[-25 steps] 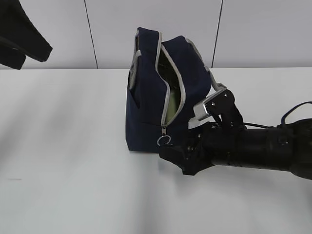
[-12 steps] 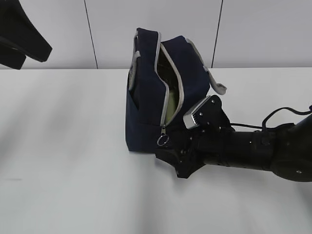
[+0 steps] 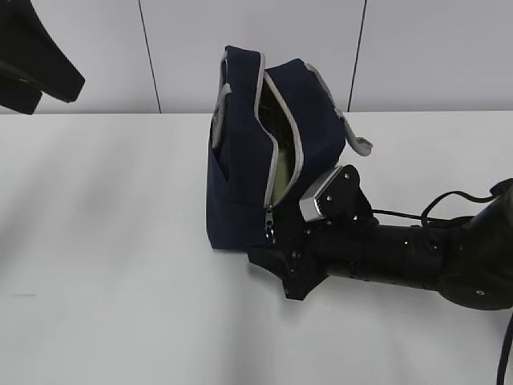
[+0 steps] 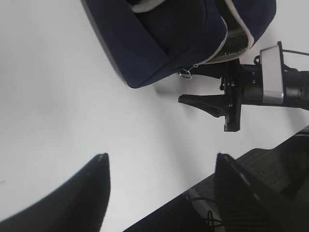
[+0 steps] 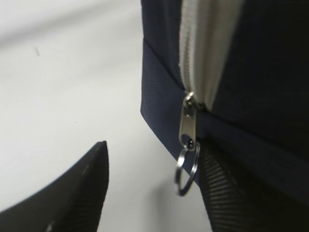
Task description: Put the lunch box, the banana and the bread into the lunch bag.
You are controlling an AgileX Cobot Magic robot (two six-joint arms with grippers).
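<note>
The navy lunch bag (image 3: 240,176) stands upright on the white table with its grey zipper partly undone. Something pale green (image 3: 277,189) shows through the gap; I cannot tell what it is. The lunch box, the banana and the bread are out of view. My right gripper (image 3: 276,269) lies low at the bag's front corner, open. In the right wrist view the ring pull (image 5: 187,170) hangs between the fingers of the right gripper (image 5: 154,150), close against the right finger (image 5: 227,193). My left gripper (image 4: 161,155) hovers high above the table, open and empty.
The left arm (image 3: 36,56) hangs dark at the upper left, away from the bag. A grey strap (image 3: 357,143) droops off the bag's right side above the right arm. The table's edge and a dark base (image 4: 270,183) lie below the left gripper.
The right gripper slid left along the table to the bag's corner, bringing the ring pull between its fingers. Its jaws narrowed slightly. The left arm and the bag stayed put.
</note>
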